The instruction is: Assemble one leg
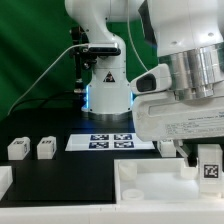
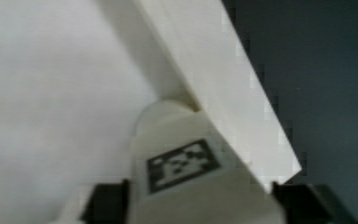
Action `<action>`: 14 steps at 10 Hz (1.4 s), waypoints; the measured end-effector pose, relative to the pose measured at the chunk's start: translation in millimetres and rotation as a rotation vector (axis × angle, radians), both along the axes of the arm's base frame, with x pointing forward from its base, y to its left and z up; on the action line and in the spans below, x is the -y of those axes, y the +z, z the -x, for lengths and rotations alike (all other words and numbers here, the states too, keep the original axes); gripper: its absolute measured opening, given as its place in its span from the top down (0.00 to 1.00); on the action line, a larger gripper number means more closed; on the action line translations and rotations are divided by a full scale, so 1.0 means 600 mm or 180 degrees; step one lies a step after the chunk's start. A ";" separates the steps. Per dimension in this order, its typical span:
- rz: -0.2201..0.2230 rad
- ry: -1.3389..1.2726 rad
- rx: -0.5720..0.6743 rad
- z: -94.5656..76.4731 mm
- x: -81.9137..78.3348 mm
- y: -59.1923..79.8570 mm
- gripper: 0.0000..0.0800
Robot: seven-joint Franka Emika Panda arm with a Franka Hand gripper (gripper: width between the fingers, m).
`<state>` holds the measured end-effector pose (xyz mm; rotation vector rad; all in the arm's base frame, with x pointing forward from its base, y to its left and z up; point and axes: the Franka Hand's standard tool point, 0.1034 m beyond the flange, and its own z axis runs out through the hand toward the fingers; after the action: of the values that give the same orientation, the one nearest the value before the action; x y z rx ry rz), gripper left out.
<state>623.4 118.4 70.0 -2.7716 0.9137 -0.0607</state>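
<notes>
My gripper [image 1: 205,152] is closing on a leg [image 1: 209,170], a small white block with a black-and-white tag. The leg is upright at the near right corner of the large white square part [image 1: 150,183]. In the wrist view the leg [image 2: 181,160] sits between the two dark fingers [image 2: 105,203] of the gripper [image 2: 201,208]. The square part's raised rim [image 2: 208,60] runs diagonally just beyond the leg's end. I cannot tell whether the leg touches the part. Two more legs [image 1: 18,148] [image 1: 45,148] lie on the black table at the exterior view's left.
The marker board [image 1: 112,141] lies flat in front of the robot base [image 1: 105,92]. Another white piece [image 1: 4,181] shows at the exterior view's lower left edge. Dark table [image 2: 318,70] lies beside the square part's rim.
</notes>
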 end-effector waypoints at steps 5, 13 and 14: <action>-0.0209 -0.1418 -0.0294 0.001 -0.003 -0.001 0.63; -0.0508 -0.2809 -0.0663 0.006 -0.010 -0.004 0.36; -0.0421 -0.2323 -0.0624 0.013 -0.015 -0.007 0.23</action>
<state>615.4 127.1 66.1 -2.2099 1.8523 0.1502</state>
